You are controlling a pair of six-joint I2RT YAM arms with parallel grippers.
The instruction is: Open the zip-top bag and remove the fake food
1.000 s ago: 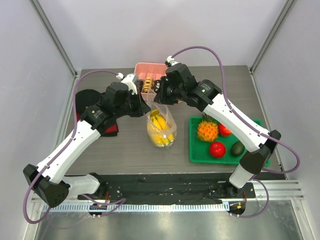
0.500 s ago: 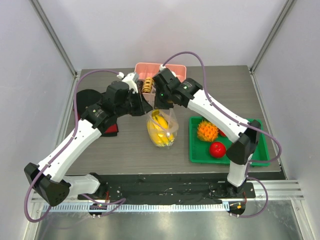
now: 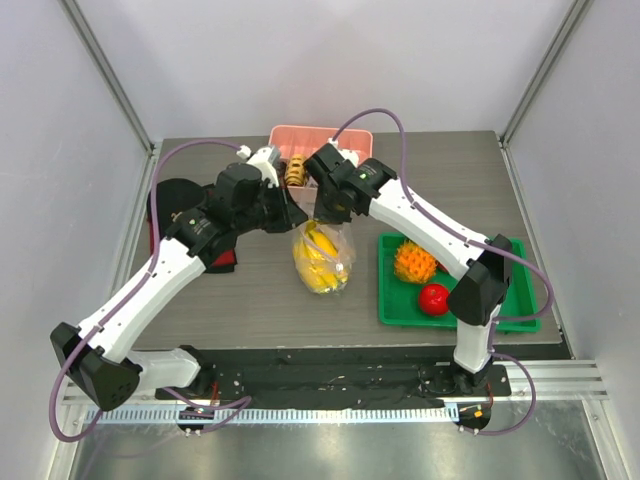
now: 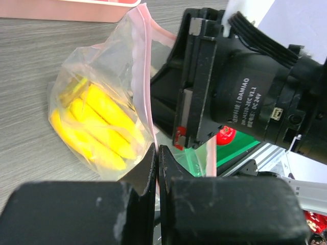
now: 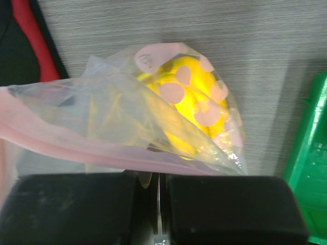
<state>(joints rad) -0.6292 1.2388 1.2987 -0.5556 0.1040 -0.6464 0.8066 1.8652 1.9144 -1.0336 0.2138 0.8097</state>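
The zip-top bag [image 3: 322,262] is near the middle of the counter [image 3: 250,300], between the two arms and just left of the green tray [image 3: 392,312]. It is clear, crinkled plastic with a pinkish zip strip [image 4: 148,66] along its raised upper edge. Its lower part bulges with yellow bananas [image 3: 318,266], which show through the film in both wrist views. In the right wrist view, pale pink blotches lie over the yellow. Whether the bag's bottom rests on the counter cannot be told. The left pincer [image 4: 157,152] has its fingers pressed almost together, with only a sliver of gap, and pinches the bag's edge by the pink strip. The right pincer [image 5: 157,179] is likewise closed to a thin slit, clamping the opposite lip, whose pink band runs across just above its fingers. From above, both pincers meet at the bag's top, close beside each other. On the tray lie an orange pineapple [image 3: 414,262] and a red round fruit [image 3: 433,299], outside the bag.
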